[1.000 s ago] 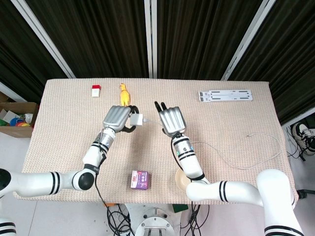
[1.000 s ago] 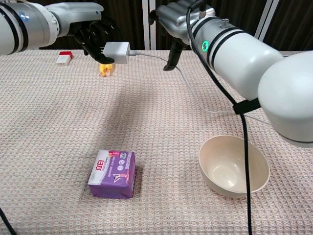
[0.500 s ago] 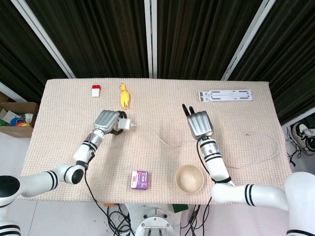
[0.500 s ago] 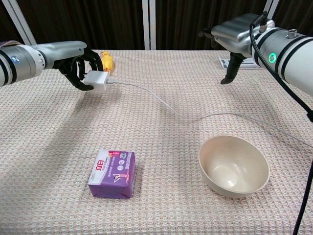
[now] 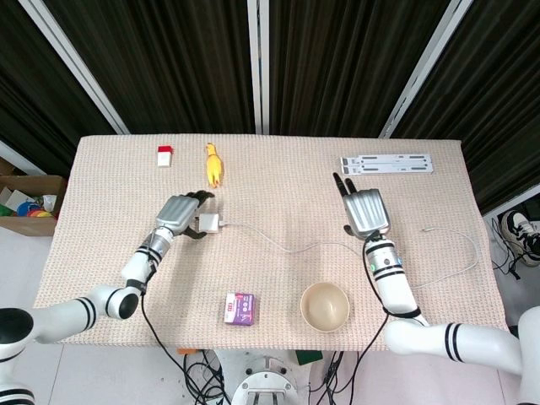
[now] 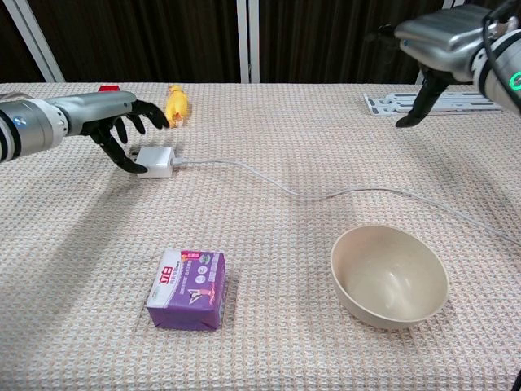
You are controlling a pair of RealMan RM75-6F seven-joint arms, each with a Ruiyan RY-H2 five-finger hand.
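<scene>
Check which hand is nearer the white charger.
Left. The left hand is right at the charger, fingers spread over it. The right hand hangs far across the table, near the white rack.

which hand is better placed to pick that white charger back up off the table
The left hand. Its fingers are spread right over the charger, which lies on the table. The right hand hangs well off to the other side, near the white rack, holding nothing.
</scene>
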